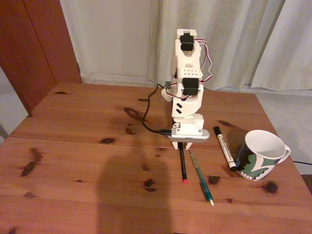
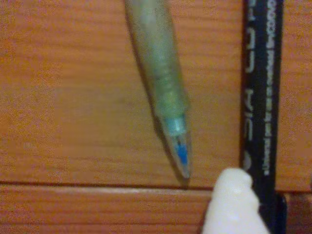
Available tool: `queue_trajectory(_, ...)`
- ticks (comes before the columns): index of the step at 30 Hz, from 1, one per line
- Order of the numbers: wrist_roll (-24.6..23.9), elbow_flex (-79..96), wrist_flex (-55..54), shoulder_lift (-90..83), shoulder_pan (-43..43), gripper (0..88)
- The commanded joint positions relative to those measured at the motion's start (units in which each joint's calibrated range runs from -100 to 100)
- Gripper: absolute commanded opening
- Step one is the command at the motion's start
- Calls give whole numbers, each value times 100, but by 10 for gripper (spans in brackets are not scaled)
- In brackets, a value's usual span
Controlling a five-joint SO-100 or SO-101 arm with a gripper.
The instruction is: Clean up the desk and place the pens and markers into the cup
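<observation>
On the desk, my arm is folded low, and my gripper sits at the seam, tucked under the silver wrist camera bar. A thin black pen with a red end runs from under it toward the front. A translucent green pen lies just to the right. In the wrist view the green pen points its tip down, and the black pen runs along the right, with one white fingertip touching or nearly touching its left side. The white marker lies beside the patterned cup.
A black cable curls across the desk to the left of the arm. Curtains and a wall stand beyond the far edge. The cup is close to the desk's right edge. A large shadow covers the front middle of the desk.
</observation>
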Motion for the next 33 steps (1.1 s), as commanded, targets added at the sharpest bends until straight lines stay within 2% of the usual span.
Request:
queue_trajectory(1,60,31,-121,-44,23,123)
queue_trajectory(12,170,238,-121,22,23,115)
queue_trajectory(17,144,256,-121,22,23,4)
queue_trajectory(33,29,382,-921,-69,15,6)
